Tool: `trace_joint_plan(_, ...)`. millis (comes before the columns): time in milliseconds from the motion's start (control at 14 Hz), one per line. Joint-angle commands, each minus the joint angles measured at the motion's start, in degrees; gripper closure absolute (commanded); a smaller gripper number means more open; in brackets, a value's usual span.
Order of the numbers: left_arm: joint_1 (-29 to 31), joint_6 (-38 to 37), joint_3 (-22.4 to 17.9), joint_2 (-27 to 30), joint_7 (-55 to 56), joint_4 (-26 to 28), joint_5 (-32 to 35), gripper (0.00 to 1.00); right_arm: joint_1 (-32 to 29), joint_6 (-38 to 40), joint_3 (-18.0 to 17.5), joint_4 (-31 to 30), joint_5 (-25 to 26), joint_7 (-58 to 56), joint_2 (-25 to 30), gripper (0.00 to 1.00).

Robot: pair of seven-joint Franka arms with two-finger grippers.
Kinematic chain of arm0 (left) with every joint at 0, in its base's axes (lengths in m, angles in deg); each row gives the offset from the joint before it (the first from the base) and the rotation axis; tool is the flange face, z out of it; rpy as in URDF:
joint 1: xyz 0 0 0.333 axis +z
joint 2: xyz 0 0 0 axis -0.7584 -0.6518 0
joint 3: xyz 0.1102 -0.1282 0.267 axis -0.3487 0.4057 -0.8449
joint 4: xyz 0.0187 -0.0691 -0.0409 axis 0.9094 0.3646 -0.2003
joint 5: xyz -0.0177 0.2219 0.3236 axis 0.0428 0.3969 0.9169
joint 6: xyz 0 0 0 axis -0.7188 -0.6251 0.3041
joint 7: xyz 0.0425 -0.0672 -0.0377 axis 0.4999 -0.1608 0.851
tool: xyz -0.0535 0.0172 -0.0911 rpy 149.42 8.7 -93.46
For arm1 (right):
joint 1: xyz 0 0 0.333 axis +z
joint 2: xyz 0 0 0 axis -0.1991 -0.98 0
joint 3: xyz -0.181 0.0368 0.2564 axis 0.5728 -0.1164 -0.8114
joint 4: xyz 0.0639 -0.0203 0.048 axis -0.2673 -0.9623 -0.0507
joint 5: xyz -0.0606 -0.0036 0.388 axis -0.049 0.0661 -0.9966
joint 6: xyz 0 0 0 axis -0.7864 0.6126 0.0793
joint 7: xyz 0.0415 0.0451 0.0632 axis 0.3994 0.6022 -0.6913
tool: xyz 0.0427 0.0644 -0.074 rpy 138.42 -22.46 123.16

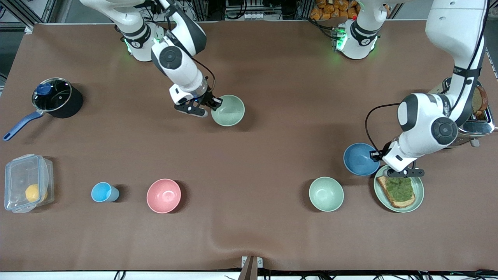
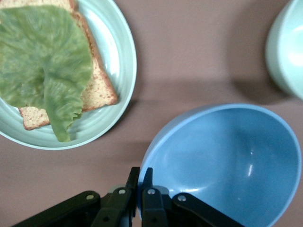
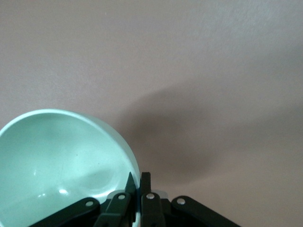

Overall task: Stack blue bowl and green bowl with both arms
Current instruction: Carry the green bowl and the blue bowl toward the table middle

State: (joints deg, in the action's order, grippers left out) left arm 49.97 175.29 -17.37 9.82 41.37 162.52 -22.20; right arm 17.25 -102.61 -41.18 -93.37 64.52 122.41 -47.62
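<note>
The blue bowl [image 1: 360,158] is beside the green plate with toast [image 1: 418,193], toward the left arm's end of the table. My left gripper [image 1: 376,155] is shut on its rim, one finger inside and one outside, and the bowl hangs tilted just above the table; it also shows in the left wrist view [image 2: 227,161] with the gripper [image 2: 140,177]. The green bowl [image 1: 229,111] is near the middle of the table. My right gripper [image 1: 216,103] is shut on its rim and holds it tilted; it also shows in the right wrist view [image 3: 57,161] with the gripper [image 3: 138,182].
A paler mint-green bowl [image 1: 326,193] sits nearer the front camera than the blue bowl. A pink bowl [image 1: 163,195], a light-blue cup [image 1: 103,192], a plastic box [image 1: 27,182] and a lidded pot [image 1: 52,95] are toward the right arm's end. A toaster [image 1: 478,116] stands by the left arm.
</note>
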Motion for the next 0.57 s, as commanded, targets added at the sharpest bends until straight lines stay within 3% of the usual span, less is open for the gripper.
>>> trace_joint_plan(0, 0.23, -2.92, 2.67, 3.44, 4.99, 1.39, -2.50, 1.00, 3.27, -2.75, 0.35, 1.28, 7.48, 9.18, -4.58, 1.00)
trace_joint_plan(286, 0.23, -4.69, 5.66, 6.52, 17.03, 2.44, -3.56, 1.00, 4.24, -3.02, 0.44, 1.19, 16.02, 15.53, -7.30, 1.00)
trace_joint_plan(500, 0.32, -4.34, 6.64, 9.76, 17.94, 5.85, -6.09, 1.00, 5.65, -3.46, 0.44, 1.45, 24.09, 23.32, -10.38, 1.00)
